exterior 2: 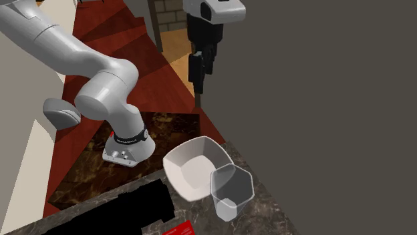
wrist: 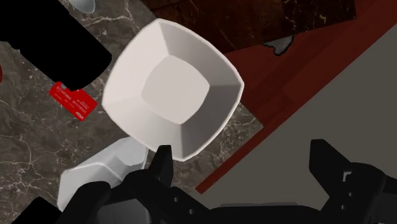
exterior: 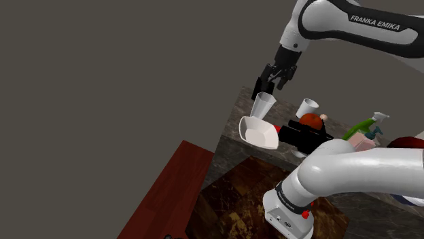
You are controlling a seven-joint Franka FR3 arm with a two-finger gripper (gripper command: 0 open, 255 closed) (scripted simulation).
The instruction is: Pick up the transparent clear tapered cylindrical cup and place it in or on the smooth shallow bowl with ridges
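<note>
Over dark red floor (exterior: 170, 190), marbled counter (wrist: 25, 153) bears bowl (exterior 2: 190, 167) beside cup (exterior 2: 232, 190).

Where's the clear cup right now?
Shoulder view: the clear cup is upright just below the open gripper, outside its fingers, beside the white bowl.

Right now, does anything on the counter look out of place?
The white bowl sits at the very corner of the counter, its rim seemingly poking past the edge, which looks precarious. The clear cup stands upright beside it.
</note>
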